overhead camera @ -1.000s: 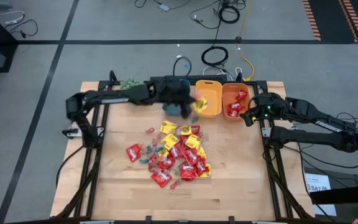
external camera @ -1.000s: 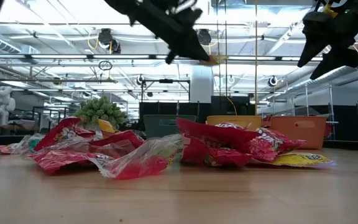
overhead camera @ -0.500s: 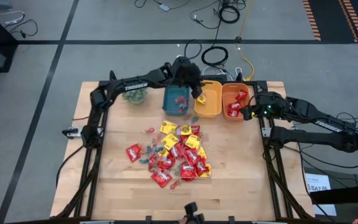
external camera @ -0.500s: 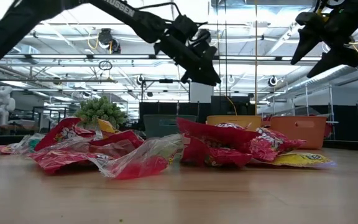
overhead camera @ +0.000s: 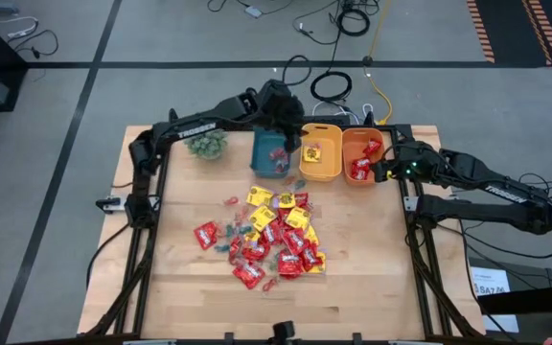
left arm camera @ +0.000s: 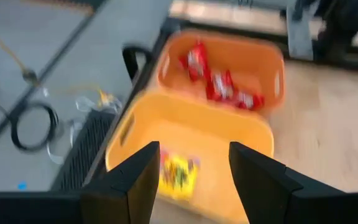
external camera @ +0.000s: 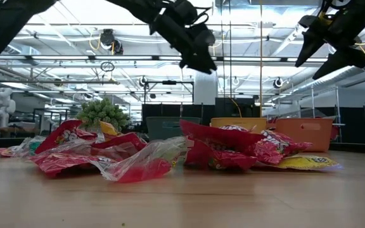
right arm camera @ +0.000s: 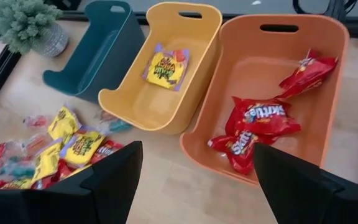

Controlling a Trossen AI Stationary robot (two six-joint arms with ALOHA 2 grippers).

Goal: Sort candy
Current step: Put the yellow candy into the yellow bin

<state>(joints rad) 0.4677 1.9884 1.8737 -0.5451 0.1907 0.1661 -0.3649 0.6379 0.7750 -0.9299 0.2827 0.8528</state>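
- High view: your left gripper hangs over the gap between the teal bin and the yellow bin, holding nothing. One yellow packet lies inside the yellow bin. The candy pile sits mid-table, well clear of the yellow bin on the side away from the table's back edge.
- Low view: the left gripper is high above the pile, the right gripper high near the orange bin.
- Left wrist view: jaws partly spread and empty, yellow bin directly below with the packet on its floor.
- Right wrist view: the right fingers stand wide and empty, waiting beside the orange bin, which holds red packets.
- Read: drop step looks done. Next you need to swing the left arm over the pile, open wide, and pick one packet cleanly.
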